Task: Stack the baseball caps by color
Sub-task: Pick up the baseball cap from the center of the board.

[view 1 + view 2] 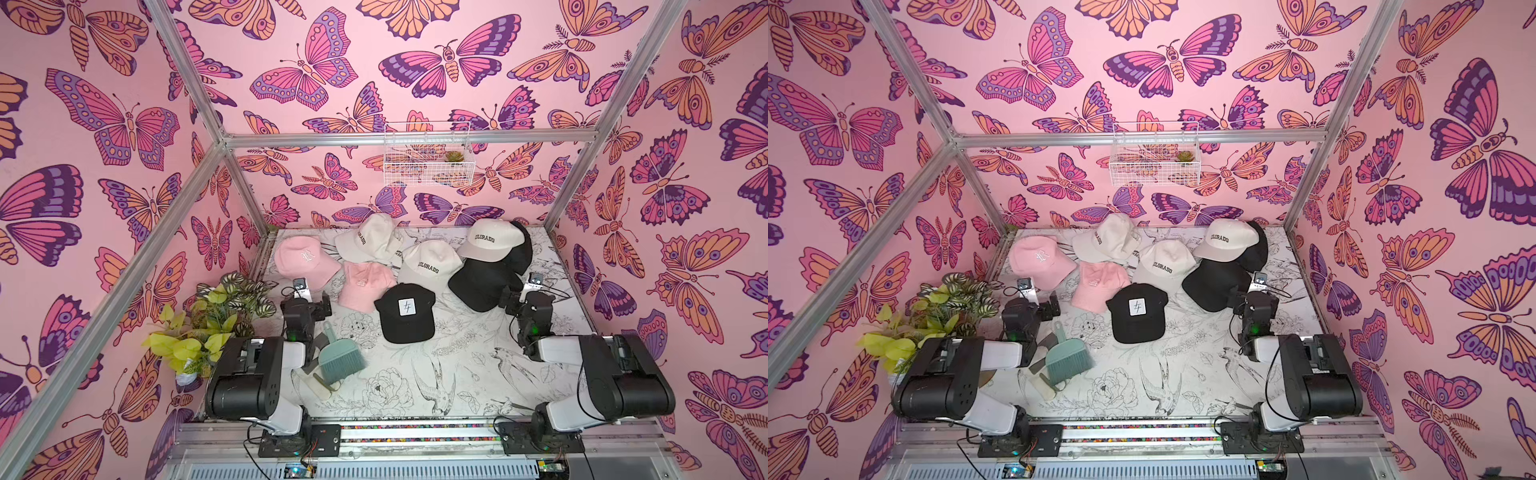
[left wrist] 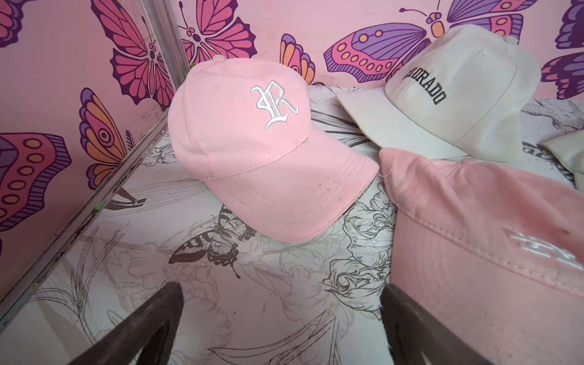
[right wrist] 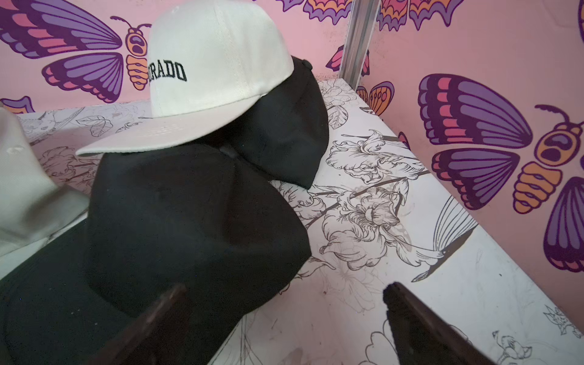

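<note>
Desk (image 1: 457, 365): white sheet printed with black line drawings of flowers and birds, matte, lightly scuffed. Walls (image 1: 124, 124): pink paper, big butterflies; aluminium frame (image 1: 311, 141); wire basket (image 1: 428, 174) on back wall, upper centre. Plant (image 1: 216, 316) and teal brush (image 1: 340, 353) lower left.

Caps: soft twill, domed crowns, stitched brims, all lying mid-frame in both top views, unsorted. R cap (image 1: 305, 259), pink, white monogram, leftmost; pink cap 2 (image 1: 363, 286) just right of it, crown slumped. Cream A (image 1: 370, 241) behind them, crumpled; cream B (image 1: 428, 262) centre; cream C (image 1: 492, 239) right, stiff flat brim, resting on black cap (image 1: 478, 286) and rear black cap (image 1: 525, 245). Patch cap (image 1: 407, 311), black with white square, centre front, just left of the black pair.

Left pincer (image 2: 281, 294): jaws wide, empty, over bare desk near the pink caps. Right pincer (image 3: 284, 290): jaws wide, empty, by black cap; contact cannot be told
</note>
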Controlling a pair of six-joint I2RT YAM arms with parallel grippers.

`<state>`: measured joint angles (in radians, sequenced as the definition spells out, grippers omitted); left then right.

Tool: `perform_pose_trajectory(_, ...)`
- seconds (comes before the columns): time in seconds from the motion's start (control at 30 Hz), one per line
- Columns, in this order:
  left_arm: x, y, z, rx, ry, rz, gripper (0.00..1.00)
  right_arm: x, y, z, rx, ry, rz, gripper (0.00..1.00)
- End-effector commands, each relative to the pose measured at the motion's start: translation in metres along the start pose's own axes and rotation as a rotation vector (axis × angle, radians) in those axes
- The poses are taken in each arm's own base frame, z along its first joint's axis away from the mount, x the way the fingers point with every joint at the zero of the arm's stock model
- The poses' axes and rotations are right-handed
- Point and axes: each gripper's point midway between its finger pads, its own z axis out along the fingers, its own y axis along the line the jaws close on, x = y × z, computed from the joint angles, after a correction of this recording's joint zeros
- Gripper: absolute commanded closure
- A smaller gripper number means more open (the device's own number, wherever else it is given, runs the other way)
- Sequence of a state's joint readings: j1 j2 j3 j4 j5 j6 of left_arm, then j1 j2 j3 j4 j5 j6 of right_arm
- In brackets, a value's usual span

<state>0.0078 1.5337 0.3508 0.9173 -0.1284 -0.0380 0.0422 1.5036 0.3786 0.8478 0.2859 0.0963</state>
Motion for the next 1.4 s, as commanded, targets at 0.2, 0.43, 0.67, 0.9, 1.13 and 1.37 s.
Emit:
perform_pose_trajectory(0.2,-0.001,0.000,0.002,-0.007,0.000,0.002,0.00,-0.001,0.004,0.001,-0.014,0.002,-0.015,0.01)
perform_pose_trajectory(0.43,-0.001,0.000,0.002,-0.007,0.001,0.002,0.01,0.000,0.004,0.001,-0.014,0.004,-0.016,0.01)
perform_pose_trajectory(0.67,-0.001,0.000,0.002,-0.007,0.002,0.002,0.00,0.000,0.004,0.001,-0.013,0.003,-0.015,0.01)
perform_pose_trajectory(0.9,-0.001,0.001,0.003,-0.007,0.002,0.002,0.00,0.000,0.004,0.001,-0.016,0.007,-0.013,0.01)
perform_pose_trajectory(1.13,-0.011,0.007,-0.005,-0.047,-0.013,-0.002,0.00,-0.024,0.005,-0.010,-0.029,-0.023,-0.018,0.01)
perform_pose_trajectory(1.37,-0.066,0.029,-0.048,-0.264,-0.092,-0.109,0.00,-0.076,0.006,-0.046,-0.055,0.035,0.164,0.01)
